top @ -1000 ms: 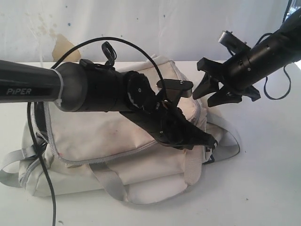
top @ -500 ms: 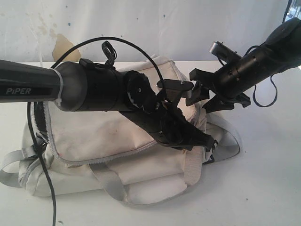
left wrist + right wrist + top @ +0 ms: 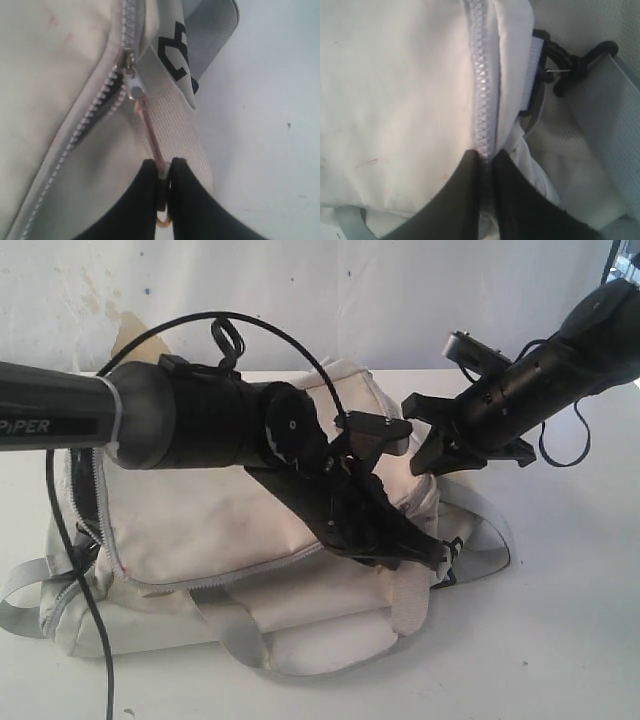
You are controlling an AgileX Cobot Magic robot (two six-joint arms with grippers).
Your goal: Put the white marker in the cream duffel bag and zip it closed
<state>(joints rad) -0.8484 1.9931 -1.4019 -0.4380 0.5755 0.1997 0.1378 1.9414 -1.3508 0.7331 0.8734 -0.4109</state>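
The cream duffel bag (image 3: 200, 520) lies on its side on the white table (image 3: 560, 640). My left gripper (image 3: 432, 554) is at the bag's right end, low down, and is shut on the thin zipper pull cord (image 3: 149, 131). The cord runs taut from the grey slider (image 3: 134, 89). Past the slider the zipper teeth (image 3: 95, 107) stand slightly apart over dark lining. My right gripper (image 3: 428, 452) is shut on the zipped seam (image 3: 482, 95) at the bag's upper right end. The white marker is out of view.
A pale grey webbing strap (image 3: 488, 532) with a black buckle (image 3: 555, 62) loops from the bag's right end. More straps (image 3: 235, 635) trail at the front and left. The left arm's black cable (image 3: 75, 570) hangs over the bag's left end. A white wall stands behind.
My right gripper, open in the air a second ago, has come down to the left and shut on the bag's end seam. The left arm has shifted slightly left, holding the cord.
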